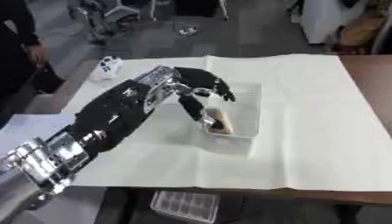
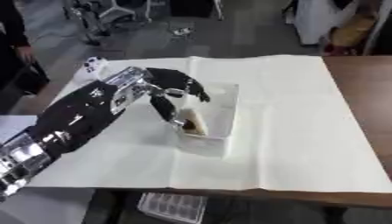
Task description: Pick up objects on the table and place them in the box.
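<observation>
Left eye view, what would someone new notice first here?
The robot's left hand draws the eye, reaching from the lower left over the clear box in the middle of the white sheet. Its thumb points down at a tan object inside the box. A small white thing sits at the sheet's far left corner.

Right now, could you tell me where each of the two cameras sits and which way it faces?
Left eye view: in the robot's head, looking down and forward at the white-covered table; the left arm comes in from the lower left, its left hand over the clear box.
Right eye view: beside it in the head, same downward look, scene shifted slightly left; same arm and hand.
Both share the box, a tan object inside it, the white item at the far left corner. The right hand shows in neither.
</observation>
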`<state>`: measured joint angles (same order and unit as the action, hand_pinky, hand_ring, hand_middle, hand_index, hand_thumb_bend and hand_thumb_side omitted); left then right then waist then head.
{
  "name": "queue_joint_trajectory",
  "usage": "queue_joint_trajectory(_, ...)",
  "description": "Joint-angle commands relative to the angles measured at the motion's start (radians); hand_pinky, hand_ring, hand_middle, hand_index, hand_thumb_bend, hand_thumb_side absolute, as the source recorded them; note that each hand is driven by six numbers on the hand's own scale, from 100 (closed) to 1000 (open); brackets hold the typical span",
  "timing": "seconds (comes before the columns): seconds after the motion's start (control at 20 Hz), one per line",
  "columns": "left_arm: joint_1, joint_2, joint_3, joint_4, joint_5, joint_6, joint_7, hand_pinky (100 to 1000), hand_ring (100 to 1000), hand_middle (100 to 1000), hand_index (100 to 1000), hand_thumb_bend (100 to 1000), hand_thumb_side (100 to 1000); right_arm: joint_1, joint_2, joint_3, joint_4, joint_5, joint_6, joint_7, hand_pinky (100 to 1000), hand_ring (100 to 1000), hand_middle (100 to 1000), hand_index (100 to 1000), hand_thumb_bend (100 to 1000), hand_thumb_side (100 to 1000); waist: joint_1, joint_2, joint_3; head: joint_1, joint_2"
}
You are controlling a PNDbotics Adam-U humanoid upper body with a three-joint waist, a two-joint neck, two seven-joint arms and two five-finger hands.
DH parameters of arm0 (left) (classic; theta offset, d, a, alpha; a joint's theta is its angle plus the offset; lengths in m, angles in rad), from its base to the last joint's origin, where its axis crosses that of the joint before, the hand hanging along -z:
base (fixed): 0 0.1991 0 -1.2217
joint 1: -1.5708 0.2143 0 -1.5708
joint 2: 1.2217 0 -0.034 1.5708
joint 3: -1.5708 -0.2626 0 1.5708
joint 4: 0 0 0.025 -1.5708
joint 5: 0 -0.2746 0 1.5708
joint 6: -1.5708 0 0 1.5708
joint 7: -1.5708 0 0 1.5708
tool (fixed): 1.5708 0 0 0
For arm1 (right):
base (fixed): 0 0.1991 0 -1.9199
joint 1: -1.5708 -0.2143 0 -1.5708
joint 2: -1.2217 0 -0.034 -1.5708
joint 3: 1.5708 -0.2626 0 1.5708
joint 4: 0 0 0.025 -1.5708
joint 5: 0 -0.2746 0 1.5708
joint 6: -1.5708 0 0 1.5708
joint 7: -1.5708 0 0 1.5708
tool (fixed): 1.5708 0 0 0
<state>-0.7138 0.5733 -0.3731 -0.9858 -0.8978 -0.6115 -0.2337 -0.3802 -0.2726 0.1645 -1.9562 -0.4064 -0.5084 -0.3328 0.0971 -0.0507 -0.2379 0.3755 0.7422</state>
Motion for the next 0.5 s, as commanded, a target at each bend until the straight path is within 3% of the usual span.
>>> queue_joint_trajectory(0.05,-0.008,0.01,0.031,0.016,-0.05,0.038,0.012,1000,1000,1000,1000,1000,963,-0.016,-0.002,-0.002,-0.013,-0.004,0.0,0.003,366,458,452,624,100,1000,-0.005,-0.006,0.001,0.009,-0.013)
queue_joint_trajectory(0.25,0.008,0.029,0.072,-0.037,0.017,0.081,0.121,1000,1000,997,983,1000,1000,-0.012,-0.008,-0.006,-0.011,-0.001,-0.002,0.001,366,458,451,624,100,1000,-0.003,-0.009,0.01,-0.002,-0.01)
queue_joint_trajectory(0.5,0.028,0.094,0.123,-0.139,0.205,0.236,0.191,1000,1000,973,958,1000,1000,0.0,-0.016,-0.011,-0.005,0.006,-0.005,-0.005,366,458,451,625,100,1000,0.002,-0.016,0.036,-0.027,-0.005)
